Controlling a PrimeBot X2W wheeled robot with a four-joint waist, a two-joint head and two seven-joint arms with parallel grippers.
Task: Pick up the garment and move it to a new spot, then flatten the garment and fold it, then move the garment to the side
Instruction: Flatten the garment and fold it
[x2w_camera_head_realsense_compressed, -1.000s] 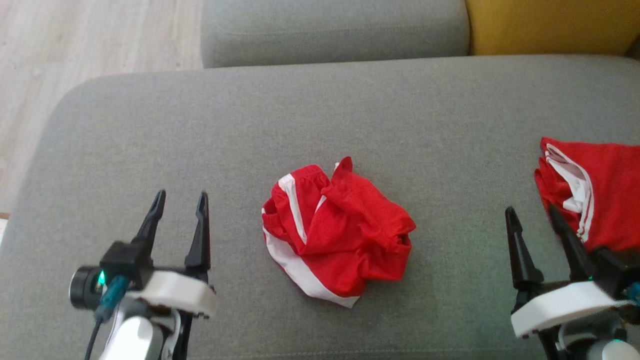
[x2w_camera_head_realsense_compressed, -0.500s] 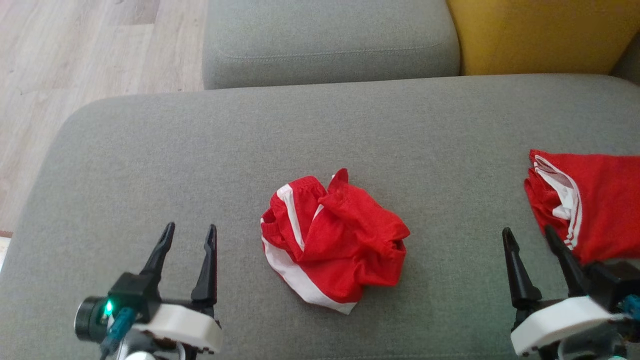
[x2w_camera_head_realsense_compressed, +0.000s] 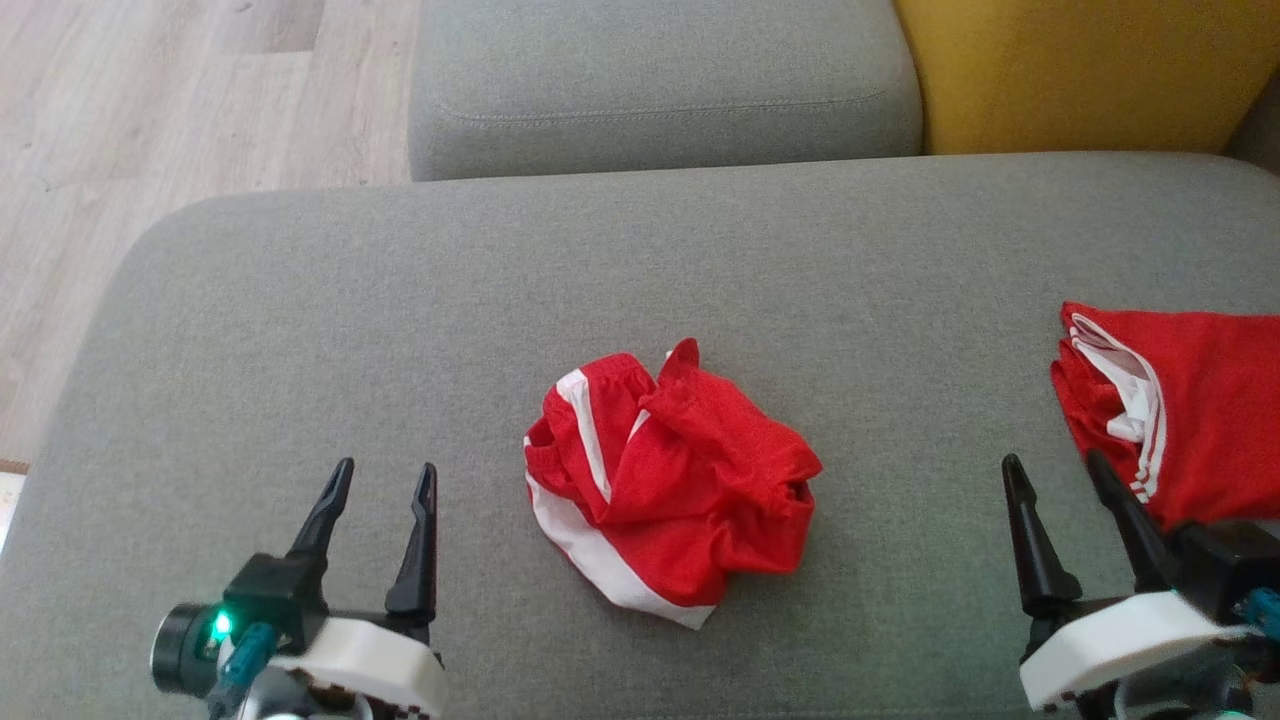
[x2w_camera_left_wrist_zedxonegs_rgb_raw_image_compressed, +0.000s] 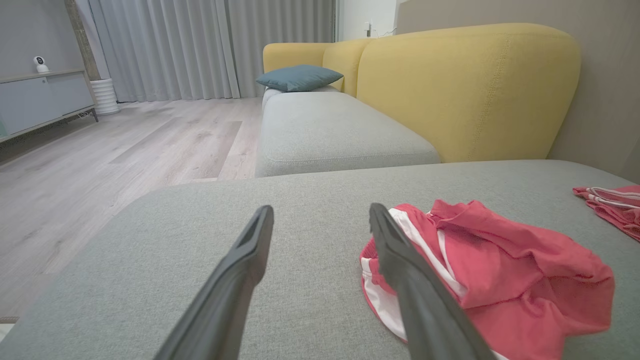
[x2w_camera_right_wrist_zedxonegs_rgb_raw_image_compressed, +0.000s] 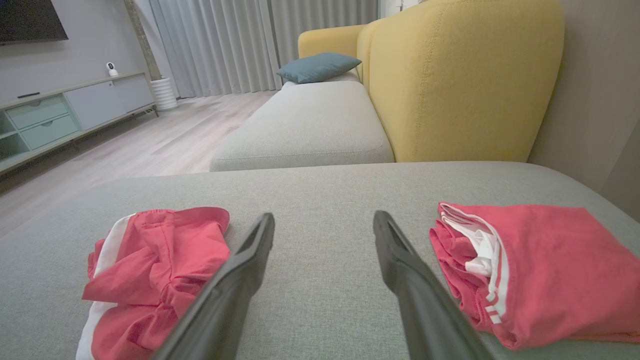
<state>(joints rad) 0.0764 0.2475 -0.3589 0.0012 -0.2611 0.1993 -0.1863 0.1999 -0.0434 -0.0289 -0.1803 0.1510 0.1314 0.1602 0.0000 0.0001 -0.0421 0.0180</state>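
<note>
The crumpled red garment (x2w_camera_head_realsense_compressed: 668, 488) lies on the grey cushion (x2w_camera_head_realsense_compressed: 400, 330) between the left gripper (x2w_camera_head_realsense_compressed: 383, 480) and right gripper (x2w_camera_head_realsense_compressed: 1050, 475), both spread wide, empty, touching nothing.

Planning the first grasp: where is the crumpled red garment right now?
In the head view, the crumpled red garment lies mid-seat on the grey cushion, between the left end effector and right end effector, nearer the left.
</note>
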